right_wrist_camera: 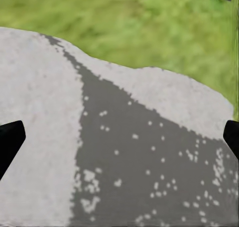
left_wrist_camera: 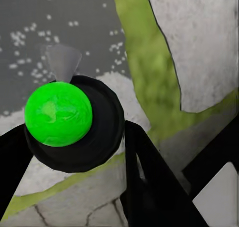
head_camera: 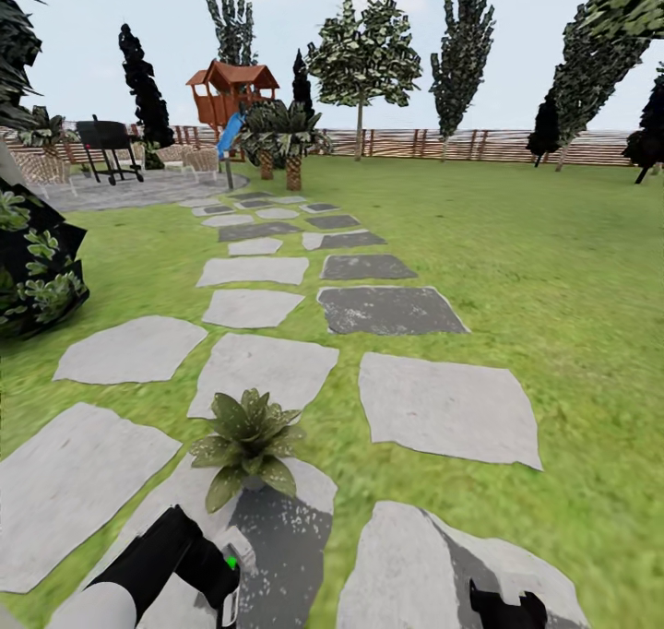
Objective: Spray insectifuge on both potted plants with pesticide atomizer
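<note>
One potted plant (head_camera: 247,443), a low rosette of pointed green leaves, stands on a grey stepping stone (head_camera: 286,528) close ahead of me in the garden. My left gripper (head_camera: 224,585) is just short of it at the bottom left, shut on the pesticide atomizer (head_camera: 236,555). In the left wrist view the atomizer (left_wrist_camera: 59,114) is a black round body with a bright green knob and a pale grey nozzle, held between the black fingers (left_wrist_camera: 149,182) of the left gripper (left_wrist_camera: 74,132). My right gripper (head_camera: 504,599) hangs open over another stone (right_wrist_camera: 139,162), its fingertips (right_wrist_camera: 10,137) far apart.
A stepping-stone path (head_camera: 267,269) runs ahead over the lawn to a paved patio (head_camera: 129,191) with a black grill (head_camera: 109,145). A dark leafy shrub (head_camera: 37,269) stands at the left. Palm-like bushes (head_camera: 281,136), a playhouse (head_camera: 231,89) and a wooden fence (head_camera: 461,145) lie far back.
</note>
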Controlling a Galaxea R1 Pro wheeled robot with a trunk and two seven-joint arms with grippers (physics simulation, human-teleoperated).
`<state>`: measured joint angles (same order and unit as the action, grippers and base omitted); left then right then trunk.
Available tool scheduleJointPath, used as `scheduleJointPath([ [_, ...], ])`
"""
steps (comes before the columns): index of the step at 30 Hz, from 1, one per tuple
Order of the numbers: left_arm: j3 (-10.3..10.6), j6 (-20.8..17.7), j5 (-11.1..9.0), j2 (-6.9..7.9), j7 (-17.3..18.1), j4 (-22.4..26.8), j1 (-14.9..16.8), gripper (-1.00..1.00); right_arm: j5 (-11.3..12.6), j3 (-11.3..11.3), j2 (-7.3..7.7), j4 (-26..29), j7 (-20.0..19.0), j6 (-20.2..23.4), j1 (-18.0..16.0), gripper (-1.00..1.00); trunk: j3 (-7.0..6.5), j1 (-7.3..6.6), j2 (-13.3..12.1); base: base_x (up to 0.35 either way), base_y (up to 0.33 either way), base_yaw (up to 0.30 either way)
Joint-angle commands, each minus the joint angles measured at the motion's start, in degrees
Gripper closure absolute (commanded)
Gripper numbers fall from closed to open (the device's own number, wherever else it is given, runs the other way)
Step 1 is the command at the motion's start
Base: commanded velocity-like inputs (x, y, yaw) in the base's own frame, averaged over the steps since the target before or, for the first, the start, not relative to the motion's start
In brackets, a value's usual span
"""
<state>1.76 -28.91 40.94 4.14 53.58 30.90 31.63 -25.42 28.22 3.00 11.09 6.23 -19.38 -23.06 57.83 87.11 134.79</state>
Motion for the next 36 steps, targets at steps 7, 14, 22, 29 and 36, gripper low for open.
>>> scheduleJointPath([
  [7,0.18,-0.45,0.11,-0.47,0.21,0.13,0.01,1.00,-0.60,0.34,-0.01,-0.10,0.22,-0.22,-0.06,-1.00,0.01,-0.05,0.02,-0.328,-0.080,-0.082],
  [14,0.09,-0.37,0.11,-0.54,0.21,0.13,0.01,1.00,-0.60,0.34,-0.01,-0.10,0.22,-0.22,-0.06,-1.00,-0.16,-0.05,0.02,-0.154,-0.003,-0.278],
  [22,0.03,10.15,-0.04,-0.42,-1.54,-1.32,0.01,1.00,-0.58,0.34,-0.03,-0.13,-0.01,-0.22,-0.06,-1.00,-0.39,-0.05,0.02,-0.001,0.000,-0.286],
  [29,-0.15,16.60,-0.01,-0.12,-1.64,-3.94,0.01,1.00,-1.01,-1.94,-0.08,0.01,-4.20,-0.22,-0.06,-1.00,-0.44,-0.05,0.02,0.000,0.000,-0.147],
  [36,0.03,20.54,0.12,-0.33,-1.42,-5.91,0.01,1.00,-3.33,-15.14,0.16,8.38,-18.38,-0.19,-0.14,-1.00,-0.44,-0.05,0.02,0.000,0.000,-0.005],
])
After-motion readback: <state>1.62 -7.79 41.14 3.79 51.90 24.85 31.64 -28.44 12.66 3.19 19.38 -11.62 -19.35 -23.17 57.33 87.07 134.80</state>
